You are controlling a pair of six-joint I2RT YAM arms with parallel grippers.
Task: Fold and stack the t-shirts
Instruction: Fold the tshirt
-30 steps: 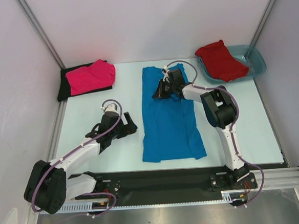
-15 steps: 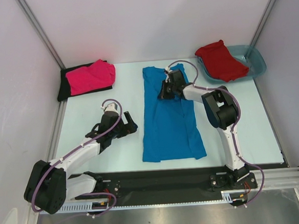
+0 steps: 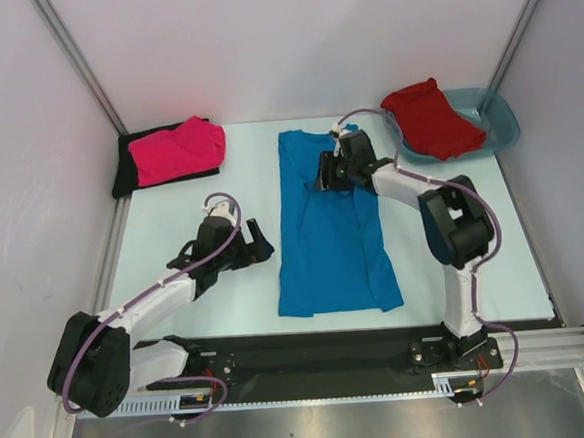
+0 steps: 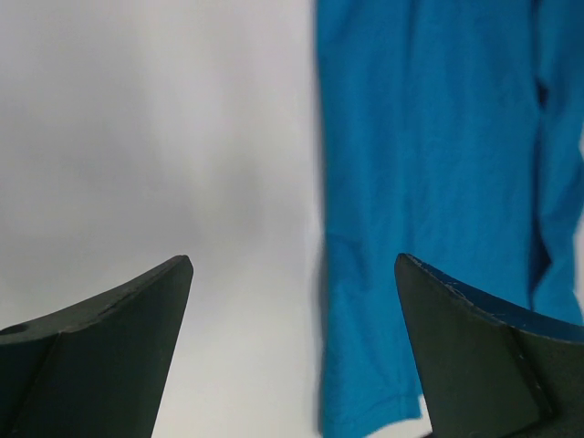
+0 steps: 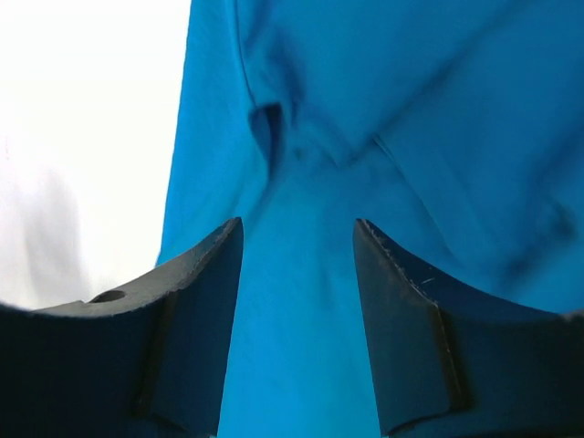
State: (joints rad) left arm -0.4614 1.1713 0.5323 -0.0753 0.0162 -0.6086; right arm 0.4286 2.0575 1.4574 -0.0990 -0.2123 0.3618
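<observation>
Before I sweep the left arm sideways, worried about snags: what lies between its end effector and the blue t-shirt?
Only bare table; the top view shows nothing between the left end effector and the blue t-shirt.

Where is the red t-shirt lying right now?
In the top view, the red t-shirt lies at the far right, draped over the teal tub, to the right of the blue t-shirt.

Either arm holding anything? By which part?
Nothing is held. The right gripper hovers over the blue t-shirt, jaws open and empty; the left gripper is open beside it.
</observation>
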